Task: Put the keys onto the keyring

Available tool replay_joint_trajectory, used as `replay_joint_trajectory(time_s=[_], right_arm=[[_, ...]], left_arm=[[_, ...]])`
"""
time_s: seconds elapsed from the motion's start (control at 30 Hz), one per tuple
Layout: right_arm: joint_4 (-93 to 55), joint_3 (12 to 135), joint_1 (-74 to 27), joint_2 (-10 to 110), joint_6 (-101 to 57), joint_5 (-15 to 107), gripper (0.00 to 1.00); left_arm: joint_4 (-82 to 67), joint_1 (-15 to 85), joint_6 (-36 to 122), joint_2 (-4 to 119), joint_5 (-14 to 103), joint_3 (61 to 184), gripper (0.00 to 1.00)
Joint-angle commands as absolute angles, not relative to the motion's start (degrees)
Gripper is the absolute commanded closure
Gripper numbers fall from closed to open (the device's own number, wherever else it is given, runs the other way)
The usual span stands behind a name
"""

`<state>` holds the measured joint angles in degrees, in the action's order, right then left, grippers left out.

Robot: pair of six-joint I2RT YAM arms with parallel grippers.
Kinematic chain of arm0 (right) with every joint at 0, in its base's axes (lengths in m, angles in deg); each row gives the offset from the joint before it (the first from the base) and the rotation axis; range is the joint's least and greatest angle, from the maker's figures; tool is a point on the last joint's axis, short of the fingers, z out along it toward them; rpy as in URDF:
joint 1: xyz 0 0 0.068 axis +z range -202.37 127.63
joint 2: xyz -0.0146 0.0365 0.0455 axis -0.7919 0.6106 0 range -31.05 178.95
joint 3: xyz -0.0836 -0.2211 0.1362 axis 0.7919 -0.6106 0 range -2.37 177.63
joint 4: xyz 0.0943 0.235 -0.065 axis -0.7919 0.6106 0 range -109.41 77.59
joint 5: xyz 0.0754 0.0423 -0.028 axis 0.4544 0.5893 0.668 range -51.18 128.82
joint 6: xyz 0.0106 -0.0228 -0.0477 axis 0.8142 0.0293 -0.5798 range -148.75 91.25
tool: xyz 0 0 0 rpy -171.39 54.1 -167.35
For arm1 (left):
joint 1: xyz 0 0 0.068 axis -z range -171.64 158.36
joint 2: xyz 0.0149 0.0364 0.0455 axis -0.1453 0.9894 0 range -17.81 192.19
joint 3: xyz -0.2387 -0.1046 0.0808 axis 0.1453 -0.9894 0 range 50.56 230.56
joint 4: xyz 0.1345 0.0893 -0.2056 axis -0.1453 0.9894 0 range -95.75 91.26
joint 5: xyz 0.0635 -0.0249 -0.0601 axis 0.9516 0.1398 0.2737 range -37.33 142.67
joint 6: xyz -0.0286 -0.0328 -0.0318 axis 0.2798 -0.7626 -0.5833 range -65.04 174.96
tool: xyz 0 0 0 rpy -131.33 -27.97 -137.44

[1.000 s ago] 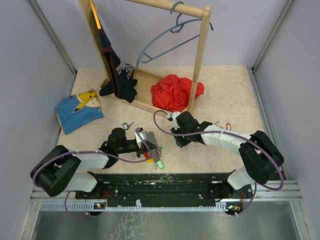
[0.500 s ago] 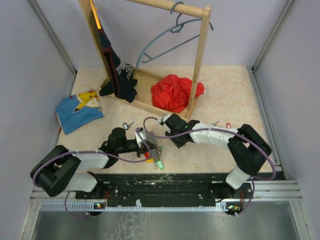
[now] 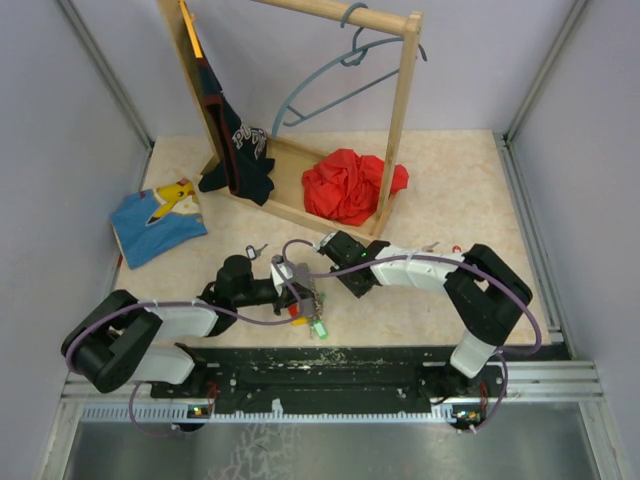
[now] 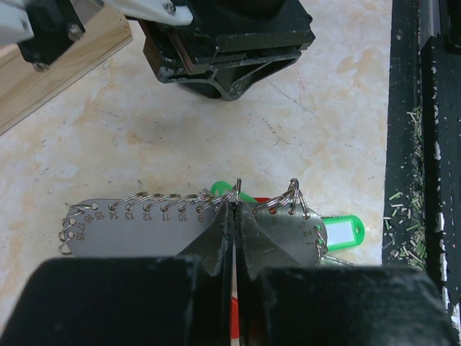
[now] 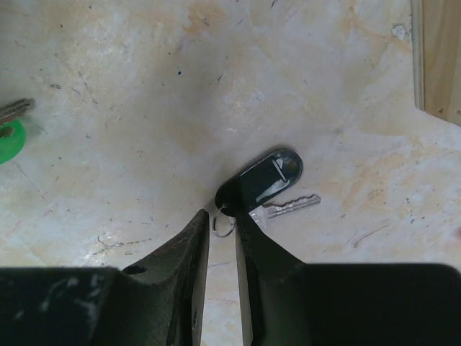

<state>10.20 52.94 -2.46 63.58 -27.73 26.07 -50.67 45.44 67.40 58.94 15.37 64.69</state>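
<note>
My left gripper [image 4: 235,205] is shut on the edge of the keyring [image 4: 144,231], a silver numbered plate strung with small wire rings. A green tab [image 4: 342,234] lies at its right end and a red part shows under the jaws. In the top view this gripper [image 3: 303,292] rests near the table's front. My right gripper [image 5: 222,216] is narrowly open, its tips either side of a small ring [image 5: 223,225]. The ring joins a black tag [image 5: 263,180] and a silver key [image 5: 292,205] lying on the table. A green-headed key [image 5: 9,130] shows at the left edge.
A wooden rack [image 3: 400,130] with a hanger and a dark shirt stands at the back, with a red cloth [image 3: 350,185] at its foot. A blue shirt [image 3: 155,220] lies at the far left. A small key [image 3: 258,250] and a red tab [image 3: 457,248] lie on the table.
My right gripper has turned a little almost in place and still sits just beyond the left gripper. The left arm and the keyring have not moved.
</note>
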Motion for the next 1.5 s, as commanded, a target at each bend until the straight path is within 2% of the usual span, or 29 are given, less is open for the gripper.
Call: replay_joint_trajectory(time_s=[0.0,0.87,0.97,1.47], right_arm=[[10.6,55.7,-1.7,65.1,-28.1,24.0,0.79],[13.1,56.3,-1.6,64.1,-28.2,22.7,0.93],[13.1,56.2,-1.6,64.1,-28.4,22.7,1.00],[9.3,54.9,-1.5,57.5,-29.8,26.1,1.00]], left_arm=[[-51.7,45.3,67.9,59.3,13.8,66.2,1.00],[-51.4,45.3,68.1,58.8,13.9,66.1,1.00],[-51.4,45.3,68.1,58.7,14.0,66.1,1.00],[-51.7,45.3,68.5,58.0,14.3,65.6,1.00]])
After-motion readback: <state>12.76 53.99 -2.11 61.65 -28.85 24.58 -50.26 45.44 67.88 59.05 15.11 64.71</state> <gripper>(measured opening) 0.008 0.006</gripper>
